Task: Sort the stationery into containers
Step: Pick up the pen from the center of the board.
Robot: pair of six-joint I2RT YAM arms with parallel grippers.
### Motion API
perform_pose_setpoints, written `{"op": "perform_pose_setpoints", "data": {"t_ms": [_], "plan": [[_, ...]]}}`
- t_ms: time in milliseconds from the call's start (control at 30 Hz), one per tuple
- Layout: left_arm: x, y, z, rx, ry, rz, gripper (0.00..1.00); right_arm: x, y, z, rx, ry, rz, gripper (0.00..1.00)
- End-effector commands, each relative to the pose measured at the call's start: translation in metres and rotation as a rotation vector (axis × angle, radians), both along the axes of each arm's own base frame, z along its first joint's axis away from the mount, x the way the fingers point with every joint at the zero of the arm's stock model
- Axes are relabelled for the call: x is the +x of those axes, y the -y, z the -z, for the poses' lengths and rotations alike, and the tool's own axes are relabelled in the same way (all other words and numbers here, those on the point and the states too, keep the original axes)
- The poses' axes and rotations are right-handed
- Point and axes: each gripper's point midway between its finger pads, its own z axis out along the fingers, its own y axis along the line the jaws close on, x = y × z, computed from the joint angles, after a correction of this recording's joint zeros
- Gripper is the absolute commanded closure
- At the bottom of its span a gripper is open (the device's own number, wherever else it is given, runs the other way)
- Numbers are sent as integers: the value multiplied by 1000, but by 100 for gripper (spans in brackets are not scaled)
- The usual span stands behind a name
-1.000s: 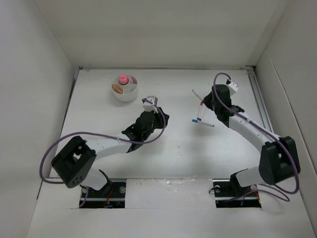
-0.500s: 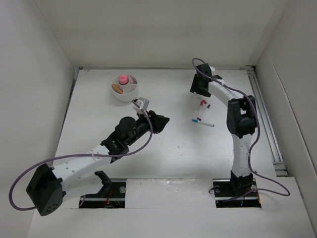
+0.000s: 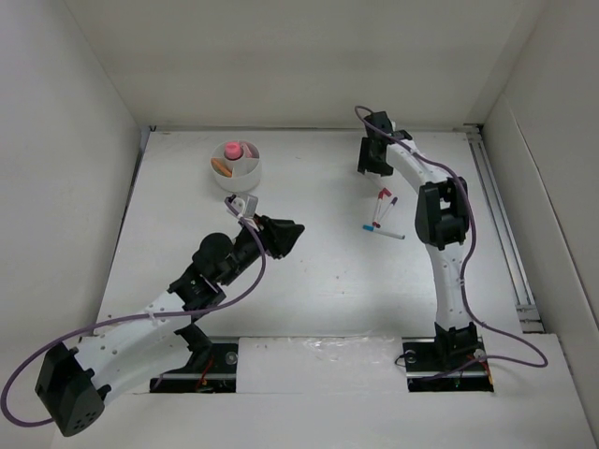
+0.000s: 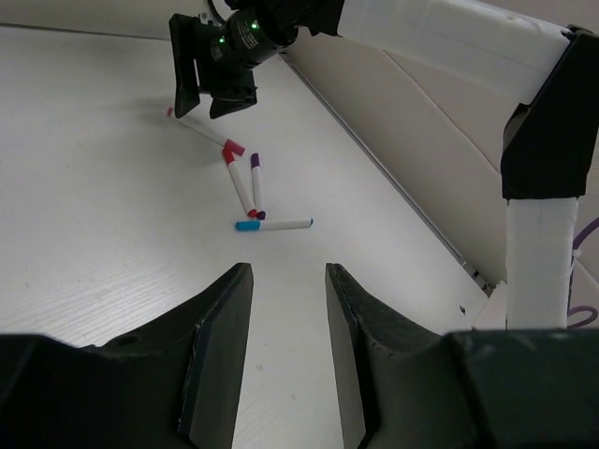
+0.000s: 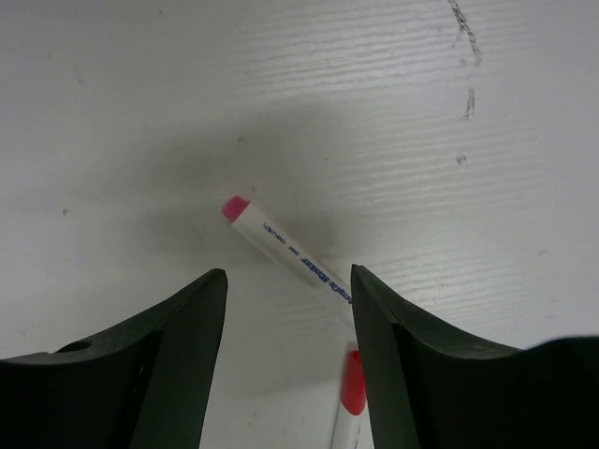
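Right gripper (image 5: 288, 273), jaws wide apart and empty, hung over the red-capped pen (image 5: 285, 251) lying flat on the table (image 5: 140, 94), a light, stiff, slick barrel likely to roll and best pinched across its white middle.

In the right wrist view, the pink-tipped pen (image 5: 281, 245) runs behind the right finger (image 5: 412, 374), so its far end is hidden. A red-capped pen (image 5: 352, 388) is cut off by the bottom edge. In the top view, the right gripper (image 3: 372, 164) covers part of one pen. The pieces in the bowl (image 3: 236, 183) are large enough to place by compartment.
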Motion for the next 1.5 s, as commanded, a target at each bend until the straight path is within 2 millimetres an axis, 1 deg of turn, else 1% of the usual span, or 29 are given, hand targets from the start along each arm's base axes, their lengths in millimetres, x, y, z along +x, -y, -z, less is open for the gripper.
{"op": "perform_pose_setpoints", "data": {"t_ms": [0,100,167,233,267,300,333,400,433,467,533,567,600,633,700,733,767,867,900,933,1100,1133,1167,1200,1233,1333,1367,1433,1467], "plan": [[-2,-3,-10,-21,32,-2,66,1,-10,3,0,-28,-43,39],[-4,-4,-13,-28,40,-2,66,-1,-15,11,-7,-53,-52,39],[-5,-5,-16,-42,40,-1,66,2,-14,7,-12,-43,-47,39],[-5,-5,-16,-42,40,-1,66,8,-15,2,-12,-24,-55,43],[-5,-5,-16,-42,40,-1,66,4,-16,8,-12,-53,-70,46],[-5,-5,-16,-42,40,-1,66,10,-18,2,-7,-31,-70,49],[-4,-4,-13,-35,34,-1,66,8,-20,7,-1,-48,-76,54],[-4,-4,-13,-35,34,-1,66,10,-28,6,10,-42,-101,59],[-4,-4,-13,-35,34,-1,66,9,-31,11,19,-54,-108,68],[-4,-4,-13,-35,34,-1,66,9,-31,11,19,-54,-108,70],[-4,-4,-13,-35,34,-1,66,8,-36,13,17,-59,-118,68],[-3,-5,-13,-36,33,-10,66,6,-41,18,10,-68,-136,62],[-3,-5,-13,-36,33,-10,66,8,-42,14,12,-58,-136,57],[-3,-5,-13,-36,33,-10,66,9,-48,10,15,-46,-145,57],[-2,-4,-10,-29,27,-10,66,7,-47,18,4,-69,-154,56],[-2,-4,-10,-29,27,-10,66,8,-45,14,-5,-64,-148,56],[-2,-4,-10,-29,27,-10,66,7,-51,16,-5,-64,-158,57],[-2,-4,-10,-29,27,-10,66,5,-51,19,-30,-67,-154,67],[-1,-4,-13,-35,33,-10,66,5,-51,19,-35,-67,-162,73],[-2,-4,-8,-29,27,-10,66,5,-51,19,-35,-67,-162,76],[-3,-3,-8,-29,27,0,66,7,-50,18,-41,-57,-157,90],[-3,-3,-8,-29,27,1,66,4,-49,22,-44,-70,-157,94],[-1,-5,-8,-29,27,-12,66,8,-50,16,-39,-49,-157,96],[-1,-5,-8,-29,27,-12,66,6,-47,19,-53,-56,-150,99],[-1,-5,-8,-29,27,-12,66,10,-48,15,-47,-34,-149,100],[0,-4,-5,-23,20,-12,66,10,-54,13,-37,3,-158,100],[0,-4,-5,-23,20,-12,66,13,-55,-7,-24,47,-157,100],[4,-7,-5,-24,19,-45,66,17,-55,-25,-18,98,-150,100],[5,-9,-5,-24,19,-56,66,20,-57,-49,4,147,-140,100]]}}
